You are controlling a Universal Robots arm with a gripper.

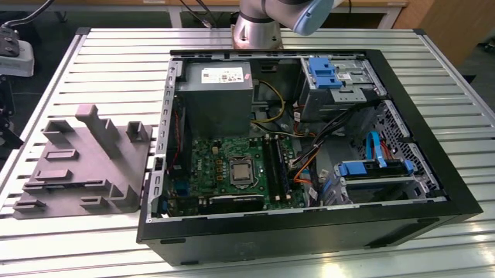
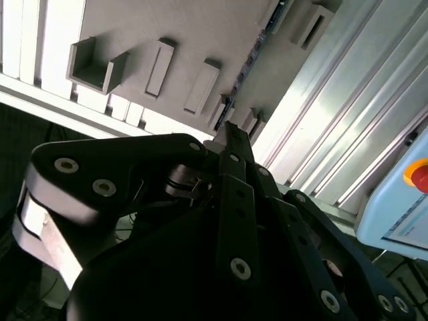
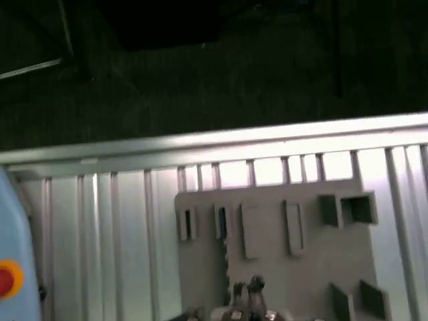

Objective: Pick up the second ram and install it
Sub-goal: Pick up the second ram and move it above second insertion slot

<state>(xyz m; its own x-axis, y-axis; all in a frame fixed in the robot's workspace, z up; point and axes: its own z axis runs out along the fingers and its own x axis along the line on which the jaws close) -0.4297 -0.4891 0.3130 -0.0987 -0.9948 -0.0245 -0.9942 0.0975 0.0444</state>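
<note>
My work surface is a table of ribbed aluminium slats [image 1: 93,52], bright with glare. Past its end rail the first wrist view drops onto a dark floor [image 3: 200,80], and in the exterior view a brown wooden panel [image 1: 452,23] stands behind the far corner. The arm's silver base column [image 1: 255,29] rises at the table's far side. On the slats lies a black computer tower case [image 1: 309,234], side open, showing me a green motherboard [image 1: 208,156], a grey metal power-supply box [image 1: 217,104] and blue plastic drive brackets [image 1: 323,72]. Just beside it, toward the exterior view's left, sits a grey moulded fixture plate [image 1: 77,168] with upright posts and slotted blocks.

The case I get from the exterior view; both wrist views look down on the plate instead. There the second ram [image 3: 226,257], a slim dark bluish-green stick seen edge-on, stands in the plate, one end in a slotted block near the end rail. In the second wrist view the black-linked gripper [image 2: 231,130] hangs above the plate, its tip in line with that stick. The jaws are clenched shut, with nothing between them. Both wrist views also catch a pale blue box with a red round button [image 2: 394,214] off the table's side.
</note>
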